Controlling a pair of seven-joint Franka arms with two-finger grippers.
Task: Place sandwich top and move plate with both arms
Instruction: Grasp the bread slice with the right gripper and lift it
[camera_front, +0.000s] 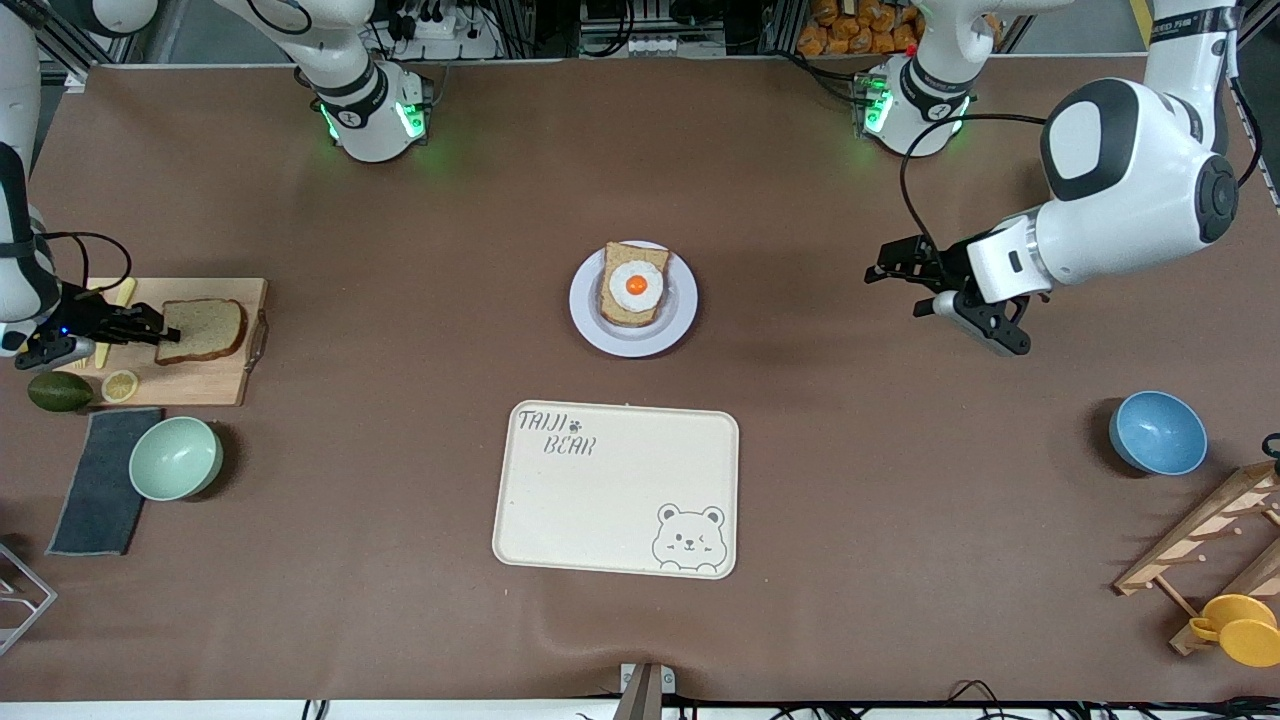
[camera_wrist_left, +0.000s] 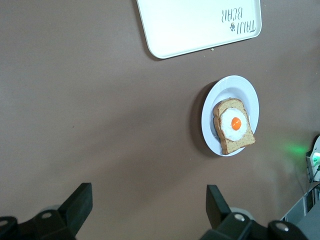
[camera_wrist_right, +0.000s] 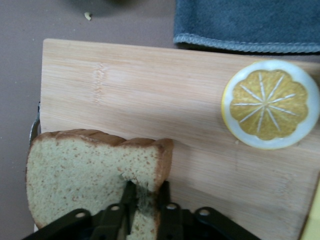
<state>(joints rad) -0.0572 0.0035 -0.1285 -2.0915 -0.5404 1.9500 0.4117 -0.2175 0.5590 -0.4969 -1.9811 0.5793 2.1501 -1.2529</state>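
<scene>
The sandwich top (camera_front: 205, 330) (camera_wrist_right: 90, 175), a plain tan bread slice with a darker crust, lies on a wooden cutting board (camera_front: 215, 385) at the right arm's end of the table. My right gripper (camera_front: 160, 330) (camera_wrist_right: 146, 187) is shut on the slice's edge, and its fingers dent the crumb. The pale plate (camera_front: 680, 320) (camera_wrist_left: 207, 125) sits mid-table and bears a bread slice with a fried egg (camera_front: 635, 285) (camera_wrist_left: 234, 125). My left gripper (camera_front: 900, 285) (camera_wrist_left: 147, 197) hangs open over bare table toward the left arm's end, with nothing between its fingers.
A cream bear-printed tray (camera_front: 620, 490) (camera_wrist_left: 190, 25) lies nearer the front camera than the plate. A lemon slice lies on the board, and beside the board are a green fruit (camera_front: 58, 390), a grey cloth (camera_front: 100, 490) and a green bowl (camera_front: 175, 458). A blue bowl (camera_front: 1158, 432) and wooden rack (camera_front: 1210, 530) stand at the left arm's end.
</scene>
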